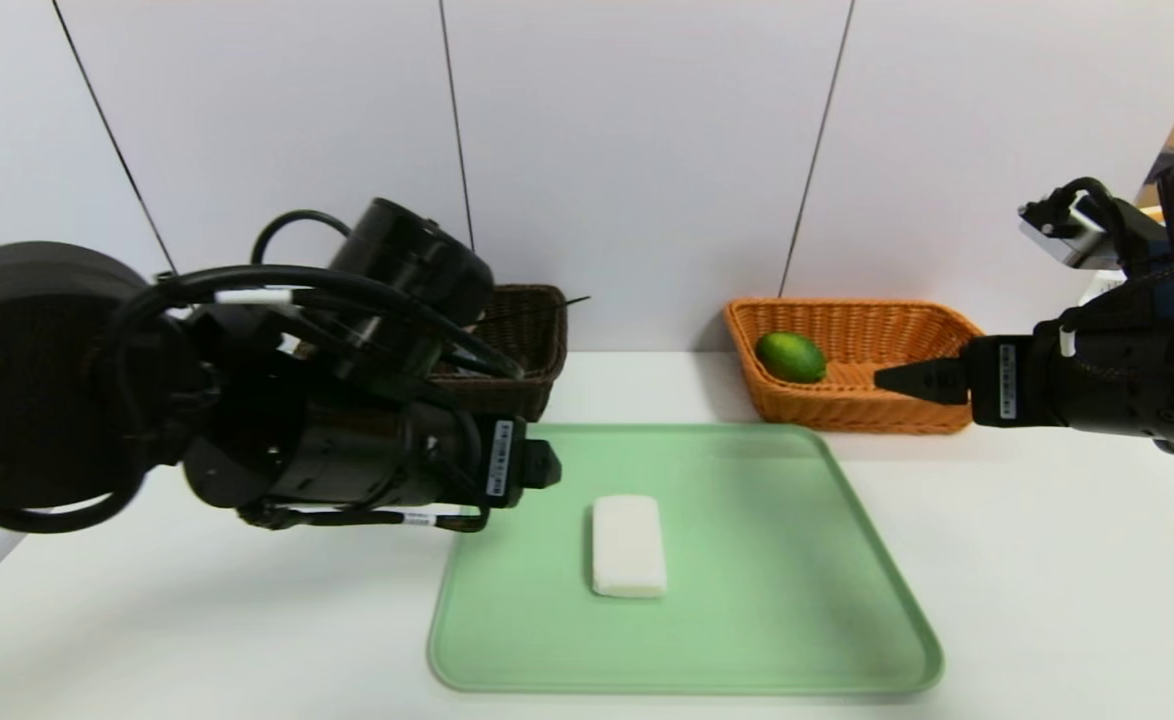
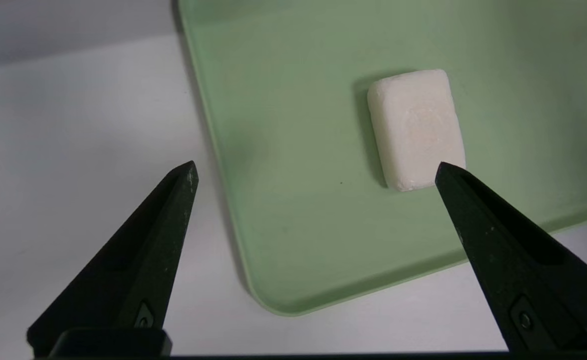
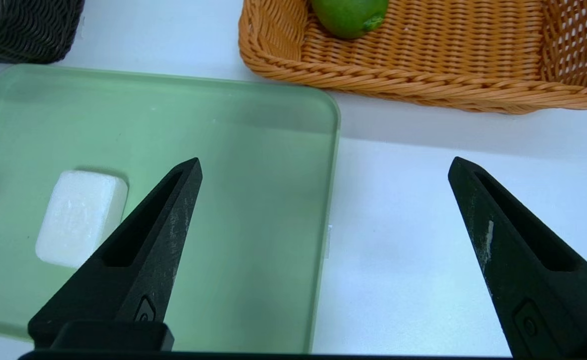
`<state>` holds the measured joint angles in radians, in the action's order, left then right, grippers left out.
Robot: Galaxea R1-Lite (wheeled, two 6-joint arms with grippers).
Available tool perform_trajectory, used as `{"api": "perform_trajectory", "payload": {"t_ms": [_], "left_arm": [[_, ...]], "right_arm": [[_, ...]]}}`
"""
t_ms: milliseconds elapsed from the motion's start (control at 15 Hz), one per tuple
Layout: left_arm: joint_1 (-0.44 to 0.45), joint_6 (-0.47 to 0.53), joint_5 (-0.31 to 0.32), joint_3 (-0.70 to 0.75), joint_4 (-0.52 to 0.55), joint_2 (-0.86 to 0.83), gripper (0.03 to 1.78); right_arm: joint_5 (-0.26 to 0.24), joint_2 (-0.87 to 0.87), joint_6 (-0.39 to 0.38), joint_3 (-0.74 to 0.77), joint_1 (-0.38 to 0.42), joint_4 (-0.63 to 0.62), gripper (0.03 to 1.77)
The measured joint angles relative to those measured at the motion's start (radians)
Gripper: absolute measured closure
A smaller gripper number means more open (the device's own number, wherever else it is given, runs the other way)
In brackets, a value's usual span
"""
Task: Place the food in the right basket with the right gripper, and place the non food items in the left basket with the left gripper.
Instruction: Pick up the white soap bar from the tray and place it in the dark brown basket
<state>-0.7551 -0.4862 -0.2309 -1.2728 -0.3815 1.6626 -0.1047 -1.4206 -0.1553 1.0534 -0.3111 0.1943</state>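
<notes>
A white soap bar (image 1: 628, 546) (image 2: 416, 129) (image 3: 81, 218) lies flat on the green tray (image 1: 807, 600). A green lime (image 1: 790, 357) (image 3: 349, 15) rests inside the orange right basket (image 1: 907, 410) (image 3: 423, 85). The dark brown left basket (image 1: 522, 330) (image 3: 23, 30) stands behind my left arm, partly hidden. My left gripper (image 1: 544, 466) (image 2: 316, 170) hovers open at the tray's left edge, apart from the soap. My right gripper (image 1: 882, 380) (image 3: 323, 167) is open and empty, raised in front of the orange basket.
The green tray's (image 2: 273, 225) (image 3: 198, 125) near left corner lies below my left gripper. Bare white table (image 1: 1047, 560) spreads to the tray's right and front. A white wall closes the back.
</notes>
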Motion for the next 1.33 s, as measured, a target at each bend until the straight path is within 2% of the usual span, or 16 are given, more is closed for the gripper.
{"api": "perform_trajectory", "payload": {"t_ms": [200, 333, 467, 733, 1067, 1333], "left_arm": [[-0.057, -0.069, -0.076, -0.099, -0.044, 0.126, 0.12], [-0.088, -0.110, -0.101, -0.179, -0.097, 0.194, 0.12], [-0.114, -0.161, -0.121, -0.276, -0.180, 0.262, 0.12], [-0.177, -0.231, -0.219, -0.469, -0.342, 0.394, 0.12], [-0.225, -0.313, -0.235, -0.678, -0.509, 0.518, 0.12], [-0.233, -0.336, -0.261, -0.697, -0.517, 0.567, 0.12]], "right_arm": [[0.000, -0.010, 0.001, -0.013, -0.006, -0.001, 0.11], [-0.002, -0.021, 0.001, -0.026, -0.007, -0.001, 0.11], [-0.002, -0.033, 0.000, -0.032, -0.011, -0.003, 0.11], [-0.001, -0.046, 0.000, -0.040, -0.012, -0.009, 0.11], [-0.001, -0.049, -0.001, -0.054, -0.004, -0.008, 0.11], [-0.001, -0.049, -0.001, -0.058, -0.001, -0.010, 0.11]]}}
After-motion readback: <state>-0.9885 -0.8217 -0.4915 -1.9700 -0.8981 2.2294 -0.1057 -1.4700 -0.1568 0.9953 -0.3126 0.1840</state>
